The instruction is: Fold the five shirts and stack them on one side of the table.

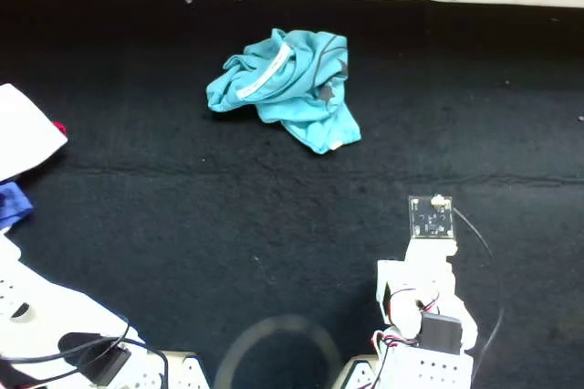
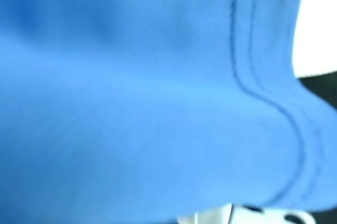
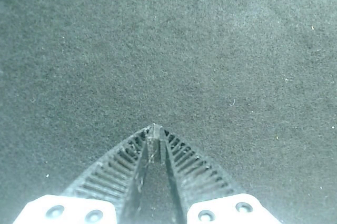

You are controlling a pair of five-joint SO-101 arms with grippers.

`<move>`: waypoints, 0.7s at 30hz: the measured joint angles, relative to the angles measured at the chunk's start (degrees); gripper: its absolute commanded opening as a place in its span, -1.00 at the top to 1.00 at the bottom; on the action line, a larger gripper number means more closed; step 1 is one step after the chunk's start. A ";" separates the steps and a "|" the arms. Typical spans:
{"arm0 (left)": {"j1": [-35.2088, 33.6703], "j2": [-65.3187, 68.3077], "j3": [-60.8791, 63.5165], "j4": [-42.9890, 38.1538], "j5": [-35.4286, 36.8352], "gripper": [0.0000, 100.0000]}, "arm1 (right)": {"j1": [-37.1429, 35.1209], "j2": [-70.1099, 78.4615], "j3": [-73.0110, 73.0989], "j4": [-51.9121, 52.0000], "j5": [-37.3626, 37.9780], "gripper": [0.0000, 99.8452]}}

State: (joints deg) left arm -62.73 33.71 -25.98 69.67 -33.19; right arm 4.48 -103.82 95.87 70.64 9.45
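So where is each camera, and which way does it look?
High view: above the table, looking down at the crumpled turquoise shirt; left arm and right arm show.
Left wrist view: on the left arm, against a blue shirt; a white robot part shows.
Right wrist view: on the right arm, facing down at the table; shut right gripper shows.
Shared: high and left wrist views show the blue shirt.

**Three cameras over one table**

The high camera looks down from above the arms' edge of the black table [image 1: 182, 225], taking it in as far as the far edge. The right wrist camera faces the same black surface, close, along the right gripper [image 3: 154, 132]. The left wrist camera sits against a blue shirt [image 2: 131, 103], which the high view shows at the table's left edge.
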 measured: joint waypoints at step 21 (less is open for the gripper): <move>26.55 -21.89 -11.87 31.91 14.77 0.40 | 0.00 0.00 0.00 0.00 0.00 0.99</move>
State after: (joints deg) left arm -36.18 11.82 -37.85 101.58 -18.42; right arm 4.48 -103.82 95.87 70.64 9.45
